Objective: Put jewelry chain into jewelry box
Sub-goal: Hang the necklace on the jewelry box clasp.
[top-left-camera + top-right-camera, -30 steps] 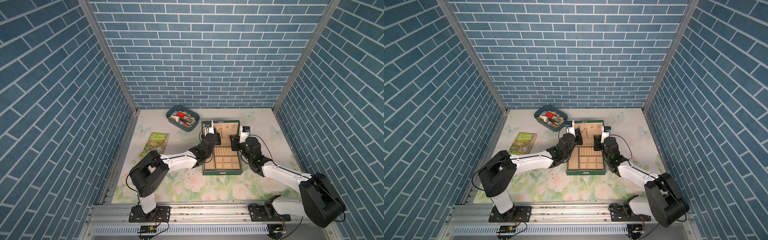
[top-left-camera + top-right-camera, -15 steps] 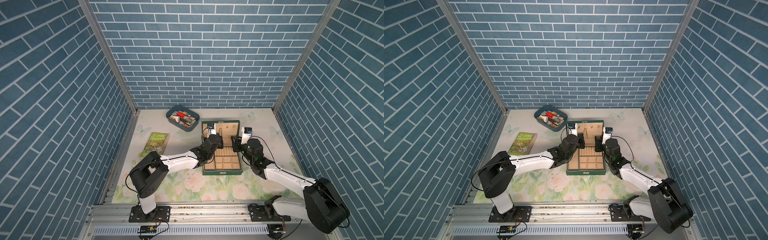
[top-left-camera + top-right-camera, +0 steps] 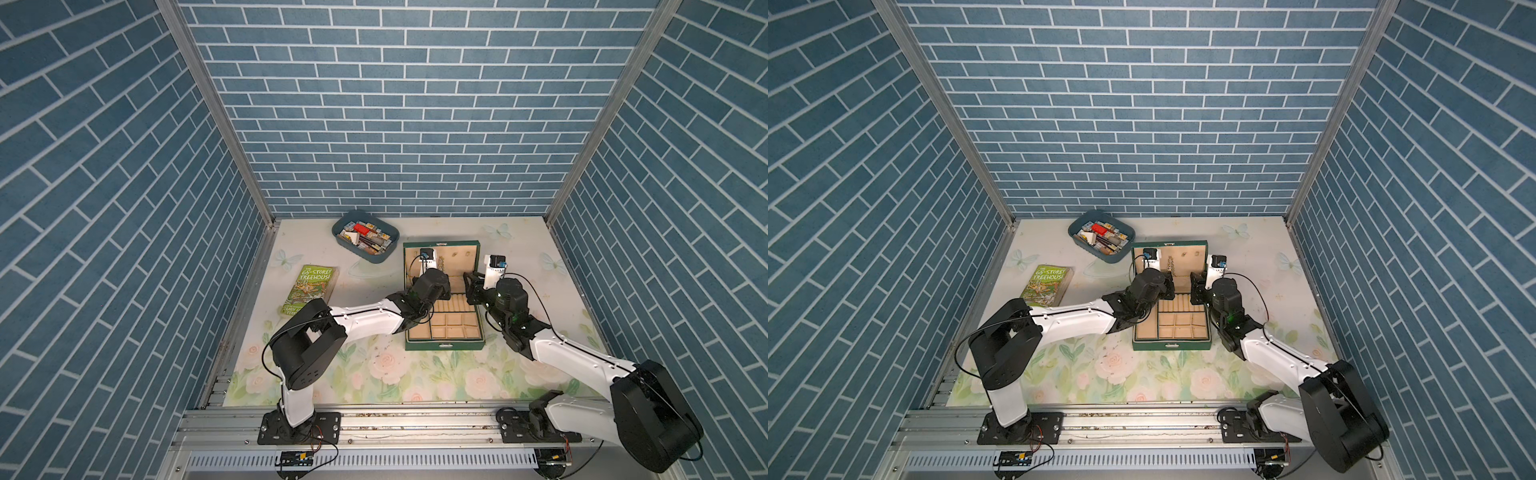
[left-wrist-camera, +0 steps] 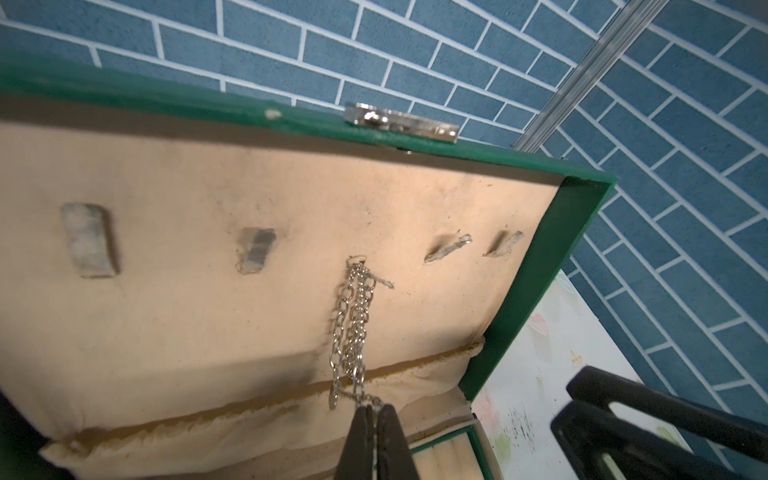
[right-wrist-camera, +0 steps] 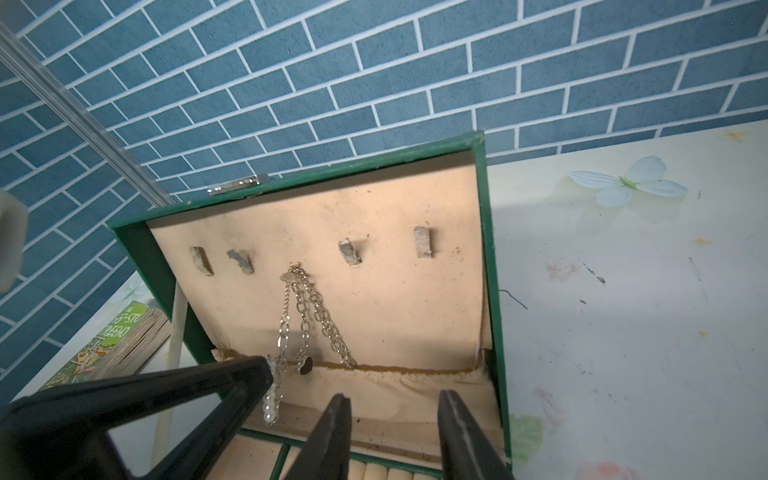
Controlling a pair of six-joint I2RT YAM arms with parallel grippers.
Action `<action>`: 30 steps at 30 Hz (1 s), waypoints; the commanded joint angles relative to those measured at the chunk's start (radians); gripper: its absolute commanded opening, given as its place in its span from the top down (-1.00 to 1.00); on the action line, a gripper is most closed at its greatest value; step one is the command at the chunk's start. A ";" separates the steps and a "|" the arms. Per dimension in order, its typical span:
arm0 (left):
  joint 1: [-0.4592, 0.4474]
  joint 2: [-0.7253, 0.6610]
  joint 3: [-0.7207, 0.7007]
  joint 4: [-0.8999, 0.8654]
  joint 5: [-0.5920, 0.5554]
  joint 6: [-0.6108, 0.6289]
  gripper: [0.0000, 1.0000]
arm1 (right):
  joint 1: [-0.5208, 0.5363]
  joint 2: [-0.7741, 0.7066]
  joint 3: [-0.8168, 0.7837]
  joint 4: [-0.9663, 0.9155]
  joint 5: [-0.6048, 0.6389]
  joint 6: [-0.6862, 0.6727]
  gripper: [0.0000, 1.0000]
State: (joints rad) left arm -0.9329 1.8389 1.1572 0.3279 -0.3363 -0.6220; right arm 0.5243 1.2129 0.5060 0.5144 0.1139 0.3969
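While the open jewelry box (image 3: 444, 328) sits mid-counter (image 3: 374, 374) with its lid upright at the far side, we reach in from both flanks, our left arm from the near left and our right arm from the near right. Off to the far left, a blue-grey bin (image 3: 365, 242) and a paperback (image 3: 311, 289) lie well clear of the work.

Inside the lid's beige lining, the jewelry chain (image 4: 352, 328) hangs in loops from a middle hook (image 4: 356, 259), its lower end trailing toward the cloth pocket along the lid's bottom edge. Our left claw (image 4: 376, 411) is pressed together, pinching the chain's lowest links just in front of that pocket. Our right claw (image 5: 392, 419) stands spread and empty, near the chain's right side but not touching it; a small dark bead (image 5: 306, 366) dangles between the strands.

To do this step well, we judge that the left claw should part only once the loops hang slack, so nothing tugs the chain off its hook. Drawing straight back toward the near side should keep the fingers from snagging a link. We cannot tell whether the white beaded strand (image 5: 270, 405) beside the chain belongs to it.
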 commanded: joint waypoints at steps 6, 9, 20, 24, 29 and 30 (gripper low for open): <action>-0.004 0.024 0.027 -0.047 0.015 -0.006 0.54 | -0.002 -0.021 -0.015 -0.005 0.021 0.016 0.20; -0.004 0.022 0.029 -0.052 0.014 -0.005 0.48 | -0.001 -0.021 -0.015 -0.007 0.023 0.016 0.20; -0.006 -0.059 -0.007 -0.044 0.011 0.007 0.48 | -0.002 -0.030 -0.016 -0.008 0.023 0.013 0.20; -0.005 -0.143 -0.045 -0.044 -0.012 0.026 0.36 | -0.001 -0.037 -0.014 -0.006 0.022 0.012 0.18; 0.035 -0.253 -0.092 -0.051 -0.043 0.052 0.08 | -0.002 -0.032 -0.001 0.011 -0.030 -0.003 0.17; 0.058 -0.272 -0.097 -0.056 -0.036 0.047 0.05 | -0.002 -0.026 0.007 0.013 -0.055 -0.008 0.16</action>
State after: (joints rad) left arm -0.9154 1.6062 1.0870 0.2893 -0.3466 -0.5911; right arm 0.5243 1.1919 0.5014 0.5083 0.1009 0.3965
